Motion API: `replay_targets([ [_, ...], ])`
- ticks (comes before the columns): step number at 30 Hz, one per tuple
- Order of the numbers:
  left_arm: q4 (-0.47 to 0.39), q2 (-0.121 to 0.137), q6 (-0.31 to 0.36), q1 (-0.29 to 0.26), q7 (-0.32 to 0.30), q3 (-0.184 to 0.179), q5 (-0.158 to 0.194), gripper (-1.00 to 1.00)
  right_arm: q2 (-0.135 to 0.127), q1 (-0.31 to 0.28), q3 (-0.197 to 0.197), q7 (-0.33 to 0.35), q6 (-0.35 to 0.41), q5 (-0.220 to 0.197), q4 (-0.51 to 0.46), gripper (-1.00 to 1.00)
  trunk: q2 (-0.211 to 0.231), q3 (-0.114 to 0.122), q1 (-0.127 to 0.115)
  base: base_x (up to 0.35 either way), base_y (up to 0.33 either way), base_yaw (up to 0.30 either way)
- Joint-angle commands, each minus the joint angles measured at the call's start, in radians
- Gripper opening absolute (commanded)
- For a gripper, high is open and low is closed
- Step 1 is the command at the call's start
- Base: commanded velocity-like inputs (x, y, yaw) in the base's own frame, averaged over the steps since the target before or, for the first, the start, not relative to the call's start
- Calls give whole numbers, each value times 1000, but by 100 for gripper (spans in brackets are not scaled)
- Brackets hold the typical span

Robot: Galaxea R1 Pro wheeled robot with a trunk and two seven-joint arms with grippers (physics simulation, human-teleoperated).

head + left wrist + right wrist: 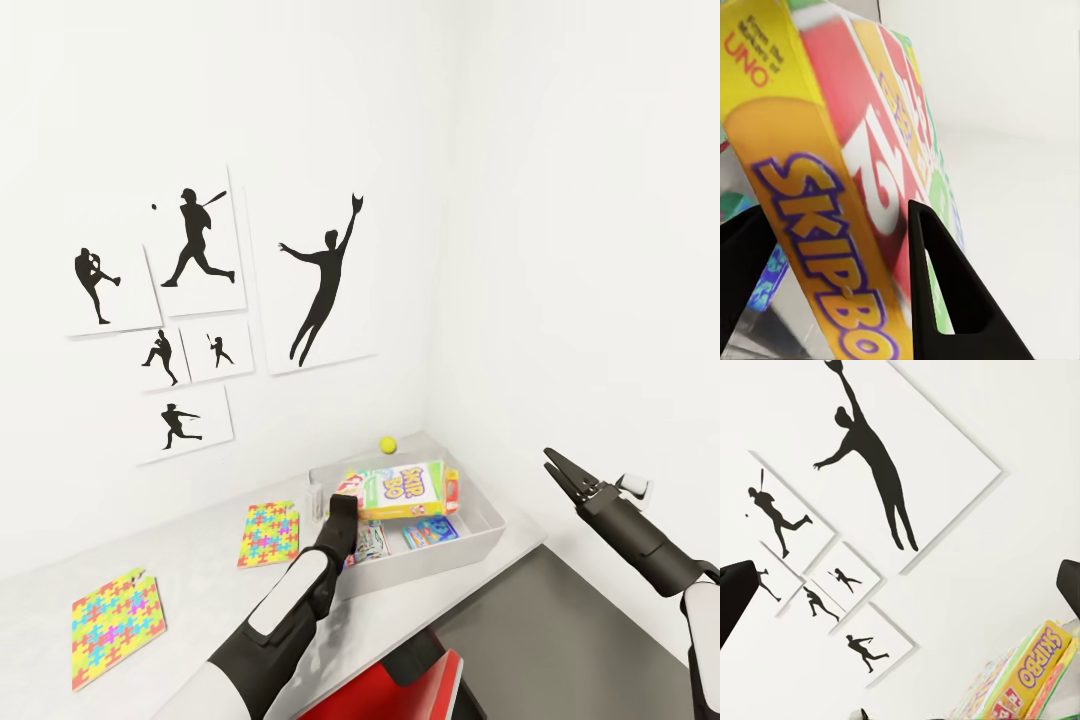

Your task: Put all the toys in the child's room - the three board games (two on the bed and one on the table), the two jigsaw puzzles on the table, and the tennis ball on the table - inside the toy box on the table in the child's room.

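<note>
head view, skip bo box (401,489) tilted across toy box (478,547), left gripper (340,503) beside

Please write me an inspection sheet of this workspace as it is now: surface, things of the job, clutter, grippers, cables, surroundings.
Surface: pale grey-white table, against the wall.
Job's things: light grey plastic toy box holds the "SKIP BO" board game, tilted, a small blue board game and a green-edged board game; two colourful jigsaw puzzles and the yellow-green tennis ball lie outside, on the table.
Clutter: nothing seen.
Grippers: left gripper astride the SKIP BO box; right gripper open, raised beside the table.
Cables: nothing seen.
Surroundings: white walls, baseball silhouette pictures, red chair.
</note>
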Motion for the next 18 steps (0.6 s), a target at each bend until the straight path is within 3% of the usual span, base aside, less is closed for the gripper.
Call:
replay_targets([
  [1,-1,0,-9,-1,12,-2,2,-100,0,-1,-1,2,6,-2,0,100,-1,0,0,0,0,0],
  [7,-9,0,-29,-3,90,-8,-4,-100,-1,0,-1,2,5,-2,0,100,-1,-6,0,0,0,0],
  [18,-13,0,-50,-12,106,-10,-9,-100,1,0,0,2,5,-2,0,100,-1,-23,0,0,0,0],
])
